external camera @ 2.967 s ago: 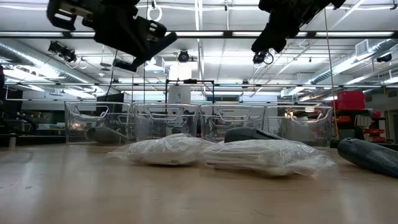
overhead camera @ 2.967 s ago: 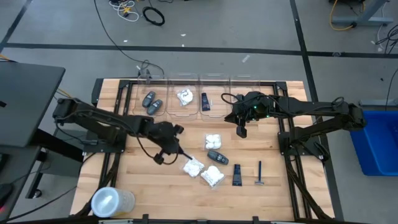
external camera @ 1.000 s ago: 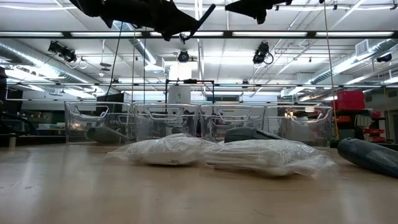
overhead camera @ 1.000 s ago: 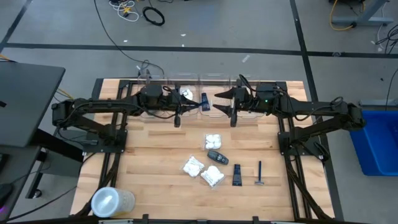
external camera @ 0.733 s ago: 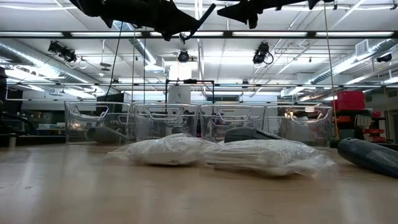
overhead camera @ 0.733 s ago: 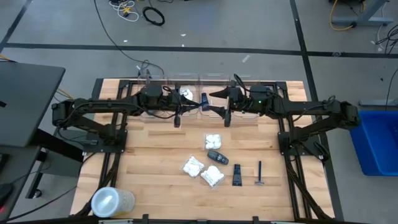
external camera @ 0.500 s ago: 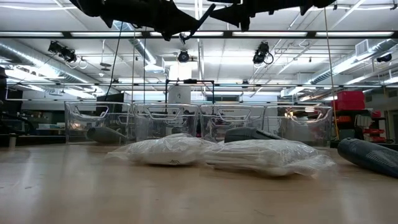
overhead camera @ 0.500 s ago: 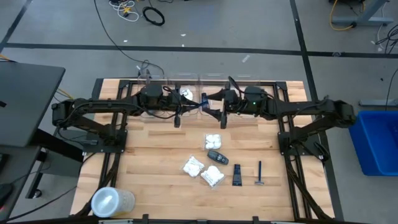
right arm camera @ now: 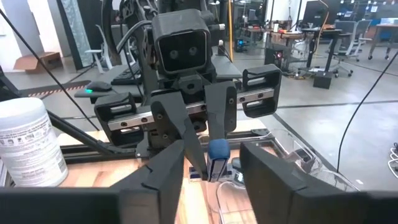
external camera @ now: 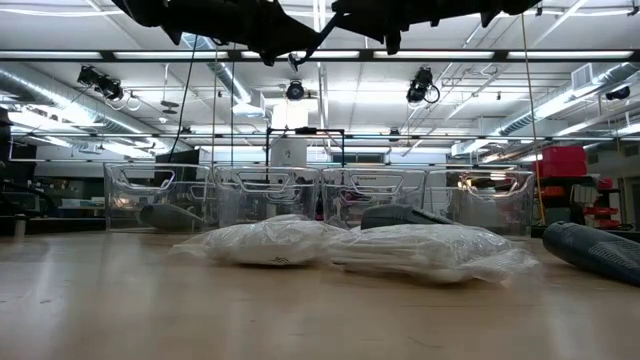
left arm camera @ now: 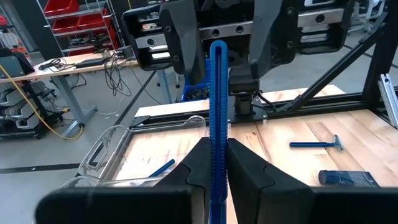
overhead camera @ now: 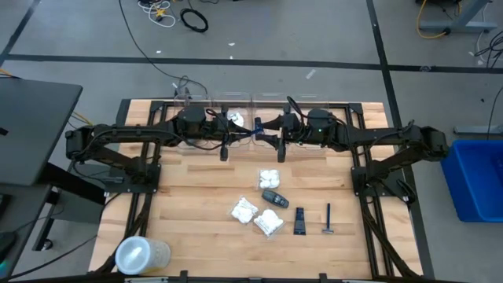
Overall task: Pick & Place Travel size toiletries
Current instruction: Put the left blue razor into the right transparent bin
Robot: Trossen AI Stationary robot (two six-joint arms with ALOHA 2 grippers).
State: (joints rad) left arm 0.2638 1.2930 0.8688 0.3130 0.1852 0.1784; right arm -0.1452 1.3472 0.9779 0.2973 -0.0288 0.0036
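My left gripper (overhead camera: 238, 132) hangs over the clear bins (overhead camera: 271, 101) at the table's far edge, shut on a thin blue razor (left arm camera: 217, 112) that sticks out level toward the table's right. My right gripper (right arm camera: 214, 177) faces it, open, its fingers (left arm camera: 183, 50) standing either side of the razor's free end (right arm camera: 217, 151) without touching. On the table lie white packets (overhead camera: 244, 210), a dark grey oval case (overhead camera: 274, 198), a black tube (overhead camera: 300, 221) and another razor (overhead camera: 328, 219). My left gripper pinches the blue razor's handle (left arm camera: 217, 158) between its two fingers (left arm camera: 244, 171). The handle runs along the fingers and juts out past their tips, level, toward the table's right. The razor is lifted clear above the bins; its rear end is hidden between the fingers.
The bins hold grey cases (overhead camera: 192, 130), a white packet (overhead camera: 233, 119), a tube (overhead camera: 258, 126) and a blue razor (left arm camera: 160, 168). A large translucent round container (overhead camera: 141, 255) stands at the near left corner. Bare wood lies at the table's left and right sides.
My right gripper has moved toward the table's left, level over the bins, up to my left gripper, so that its open fingers now flank the razor's free end. The razor has moved up and across with my left gripper.
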